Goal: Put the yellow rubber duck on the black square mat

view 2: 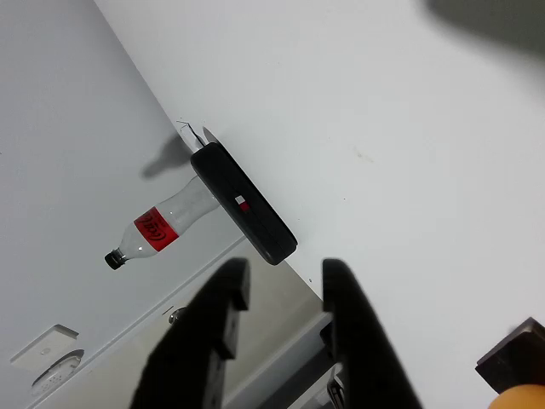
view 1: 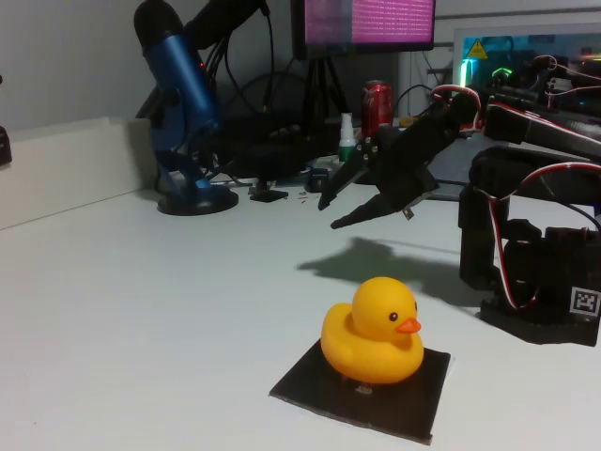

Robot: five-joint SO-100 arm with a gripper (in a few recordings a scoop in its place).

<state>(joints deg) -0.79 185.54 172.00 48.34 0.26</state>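
Duck on mat, gripper aloft and parted

Blue microphone (view 1: 178, 103): stands on a round base at the far left of the white table (view 1: 141, 310) in the fixed view, upright, close to the back edge.

Black square mat (view 1: 362, 390): lies flat near the front edge of the table, a little right of centre. In the wrist view one dark corner of it (view 2: 513, 358) shows at the lower right.

Yellow rubber duck (view 1: 373, 334): sits upright on the mat, covering its middle, beak pointing right in the fixed view. Its base rests on the mat surface. A sliver of its yellow body (view 2: 521, 398) appears at the bottom right corner of the wrist view, just below the mat corner.

Red can (view 1: 377, 105): stands at the back edge of the table, among cables and other clutter too dim to name.

Gripper (view 1: 329, 214): black, hangs in the air above the table, behind the duck and well apart from it, pointing down and to the left. Fingers (view 1: 340, 183) are parted with nothing between them; the wrist view gives the same reading, with its two dark fingers (view 2: 223, 298) spread and bare table in the gap. A shadow falls on the table beneath.

Arm base (view 1: 535, 272): black, with red and white wires, stands at the right edge of the table.

Flat black object (view 2: 243, 204) and clear bottle with red label (view 2: 157, 228): seen in the wrist view at the table edge and beyond it.
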